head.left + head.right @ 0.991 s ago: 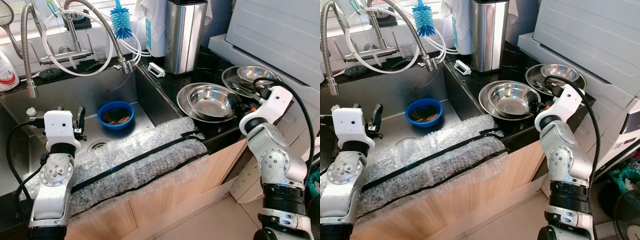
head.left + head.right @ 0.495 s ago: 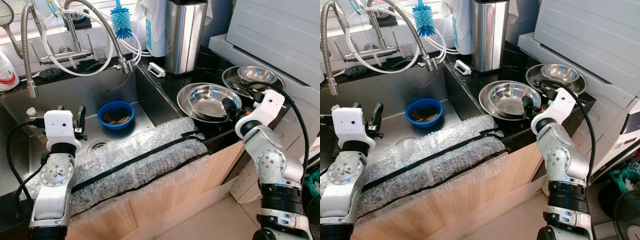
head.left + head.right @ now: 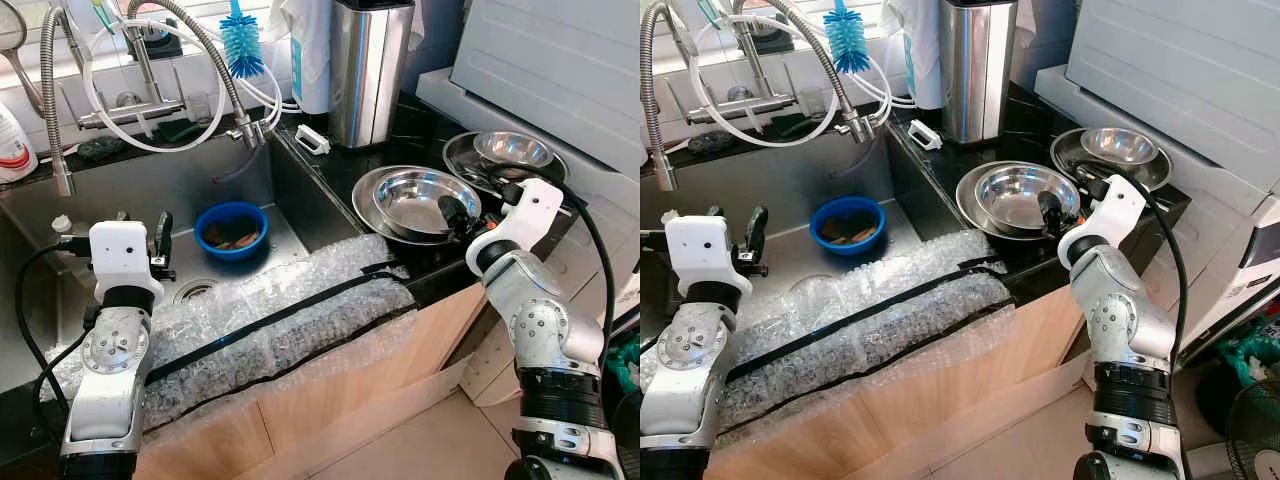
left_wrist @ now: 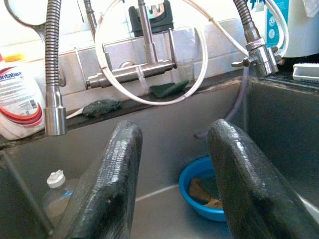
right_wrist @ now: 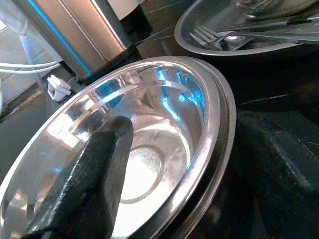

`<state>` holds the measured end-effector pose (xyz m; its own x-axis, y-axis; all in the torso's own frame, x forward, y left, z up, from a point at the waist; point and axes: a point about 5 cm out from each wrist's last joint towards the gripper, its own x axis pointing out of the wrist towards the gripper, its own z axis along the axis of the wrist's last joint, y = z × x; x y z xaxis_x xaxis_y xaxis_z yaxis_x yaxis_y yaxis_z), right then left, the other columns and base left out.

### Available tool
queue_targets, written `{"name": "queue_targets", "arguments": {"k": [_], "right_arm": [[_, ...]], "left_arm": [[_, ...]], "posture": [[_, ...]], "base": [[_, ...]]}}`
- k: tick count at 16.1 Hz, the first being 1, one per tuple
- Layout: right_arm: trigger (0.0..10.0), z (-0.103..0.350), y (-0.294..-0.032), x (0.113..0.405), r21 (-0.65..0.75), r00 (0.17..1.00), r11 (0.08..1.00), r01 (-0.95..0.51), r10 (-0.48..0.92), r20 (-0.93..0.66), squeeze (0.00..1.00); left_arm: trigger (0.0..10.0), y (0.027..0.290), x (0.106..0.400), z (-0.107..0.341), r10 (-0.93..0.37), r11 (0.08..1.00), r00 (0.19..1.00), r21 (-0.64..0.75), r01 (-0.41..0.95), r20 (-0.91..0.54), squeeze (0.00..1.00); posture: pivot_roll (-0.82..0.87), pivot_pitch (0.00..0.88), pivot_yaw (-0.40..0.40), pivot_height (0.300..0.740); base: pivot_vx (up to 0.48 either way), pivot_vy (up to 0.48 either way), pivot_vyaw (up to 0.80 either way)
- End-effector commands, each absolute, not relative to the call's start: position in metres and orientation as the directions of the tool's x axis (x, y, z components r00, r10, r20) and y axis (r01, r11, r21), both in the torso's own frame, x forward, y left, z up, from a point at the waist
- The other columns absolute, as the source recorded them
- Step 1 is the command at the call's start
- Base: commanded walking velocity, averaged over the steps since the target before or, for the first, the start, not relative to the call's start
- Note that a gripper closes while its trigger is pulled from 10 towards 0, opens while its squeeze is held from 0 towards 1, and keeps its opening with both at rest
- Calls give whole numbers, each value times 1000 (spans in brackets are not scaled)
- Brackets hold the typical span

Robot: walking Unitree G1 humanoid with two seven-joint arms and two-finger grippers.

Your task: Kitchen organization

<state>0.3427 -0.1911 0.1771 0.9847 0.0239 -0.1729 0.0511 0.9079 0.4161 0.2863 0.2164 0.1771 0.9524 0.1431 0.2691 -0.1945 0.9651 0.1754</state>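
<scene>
Right wrist view is showing the right gripper (image 5: 164, 174) moving in from the counter's edge and straddling the rim of the steel bowl (image 3: 420, 200) beside the sink (image 3: 120, 200), fingers wide, so a grab looks close, while the left gripper (image 4: 172, 184) is hanging open over the sink.

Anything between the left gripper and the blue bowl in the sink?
No: the left wrist view shows bare sink floor between the open left gripper and the blue bowl.

Two silver jointed arms with round screwed elbow discs, white boxy wrist housings, looping black cables; each tool has textured black fingers (image 4: 114, 189).
</scene>
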Motion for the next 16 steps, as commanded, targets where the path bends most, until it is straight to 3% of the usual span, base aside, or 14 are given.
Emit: {"name": "queue_targets", "arguments": {"k": [1, 2, 3, 4, 5, 16], "right_arm": [[4275, 184, -185, 345, 413, 986, 911, 14, 55, -154, 0], [1294, 185, -184, 345, 412, 987, 911, 6, 61, -151, 0], [1294, 185, -183, 345, 411, 987, 912, 2, 65, -148, 0], [3608, 186, -182, 345, 407, 987, 913, -3, 69, -147, 0], [10000, 186, -182, 344, 398, 987, 918, -4, 67, -146, 0], [10000, 198, -197, 345, 352, 992, 931, 97, -62, -110, 0]], "left_arm": [[10000, 215, 285, 181, 143, 967, 946, 161, -195, 290, 0], [10000, 215, 285, 181, 144, 968, 946, 156, -196, 291, 0], [10000, 215, 285, 182, 145, 968, 946, 155, -196, 291, 0], [10000, 215, 285, 181, 150, 971, 946, 137, -196, 289, 0], [10000, 214, 285, 182, 149, 973, 946, 129, -192, 288, 0], [10000, 212, 287, 182, 137, 977, 948, 119, -177, 289, 0]], "posture": [[-30, 0, 10, 740], [-30, 0, 10, 740], [-30, 0, 10, 740], [-30, 0, 10, 740], [-30, 0, 10, 740], [-31, 0, 11, 740]], "base": [[0, 0, 0], [0, 0, 0], [0, 0, 0], [0, 0, 0], [0, 0, 0], [0, 0, 0]]}}
